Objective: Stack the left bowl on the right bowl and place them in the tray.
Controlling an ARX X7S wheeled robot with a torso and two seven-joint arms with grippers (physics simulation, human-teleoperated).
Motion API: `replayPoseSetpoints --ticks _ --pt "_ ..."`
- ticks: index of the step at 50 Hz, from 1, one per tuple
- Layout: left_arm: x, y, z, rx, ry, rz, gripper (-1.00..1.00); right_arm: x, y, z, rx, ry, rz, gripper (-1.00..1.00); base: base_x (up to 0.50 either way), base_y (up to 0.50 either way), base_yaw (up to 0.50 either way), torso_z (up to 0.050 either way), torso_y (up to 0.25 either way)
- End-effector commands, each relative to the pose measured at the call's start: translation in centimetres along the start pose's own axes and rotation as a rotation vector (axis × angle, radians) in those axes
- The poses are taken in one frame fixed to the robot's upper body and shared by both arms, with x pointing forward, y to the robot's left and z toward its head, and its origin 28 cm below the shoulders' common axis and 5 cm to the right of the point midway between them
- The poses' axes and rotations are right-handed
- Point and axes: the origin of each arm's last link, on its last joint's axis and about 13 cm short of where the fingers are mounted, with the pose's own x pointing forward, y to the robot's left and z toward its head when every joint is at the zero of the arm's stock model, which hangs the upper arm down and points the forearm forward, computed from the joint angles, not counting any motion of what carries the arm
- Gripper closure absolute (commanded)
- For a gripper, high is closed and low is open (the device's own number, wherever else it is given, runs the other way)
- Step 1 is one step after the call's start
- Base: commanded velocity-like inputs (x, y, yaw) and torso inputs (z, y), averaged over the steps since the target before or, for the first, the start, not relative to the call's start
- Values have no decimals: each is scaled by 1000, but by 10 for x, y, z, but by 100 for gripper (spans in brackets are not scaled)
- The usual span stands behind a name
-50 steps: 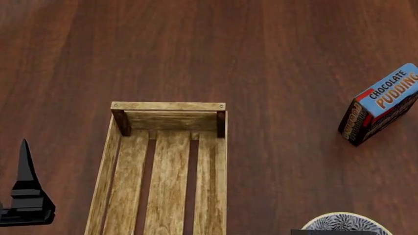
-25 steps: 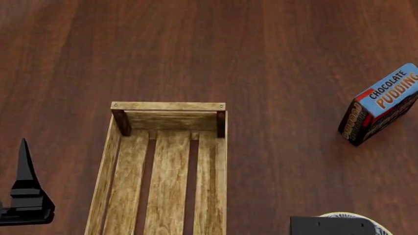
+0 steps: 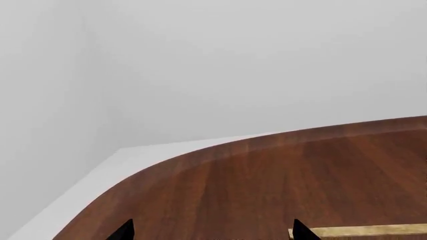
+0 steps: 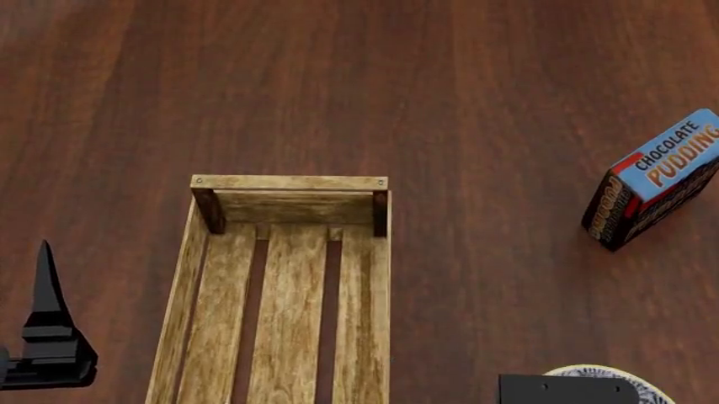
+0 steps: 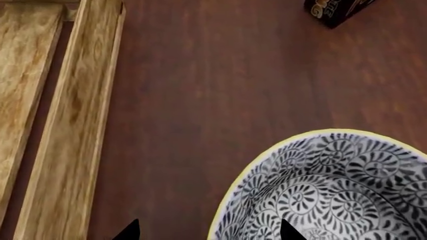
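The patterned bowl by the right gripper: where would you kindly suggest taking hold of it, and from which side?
Grip the bowl by its thin yellow-edged rim, coming from above, one finger inside the wall and one outside. It sits upright and open, too wide to span. In the right wrist view the right gripper already straddles the rim on the side facing the tray.

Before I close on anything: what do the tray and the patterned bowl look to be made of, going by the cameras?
The tray looks like pale, weathered unfinished wood: visible grain, slatted bottom, darker corner posts. The bowl looks like glazed ceramic, white with dark swirl patterning and a thin yellow rim; the smooth surface suggests that, but a render cannot confirm it. Both sit on a dark polished wood table.
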Motion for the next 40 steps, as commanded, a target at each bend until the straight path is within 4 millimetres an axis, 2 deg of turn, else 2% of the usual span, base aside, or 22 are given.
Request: replayPoseSetpoints --ticks 1,40 --pt "0 0 0 -1 -1 0 -100 5 -1 -5 7 18 -1 -100 0 0 0 0 0" --pt "-1 0 0 5 2 -2 -100 20 -2 -20 27 81 6 -100 0 0 0 0 0"
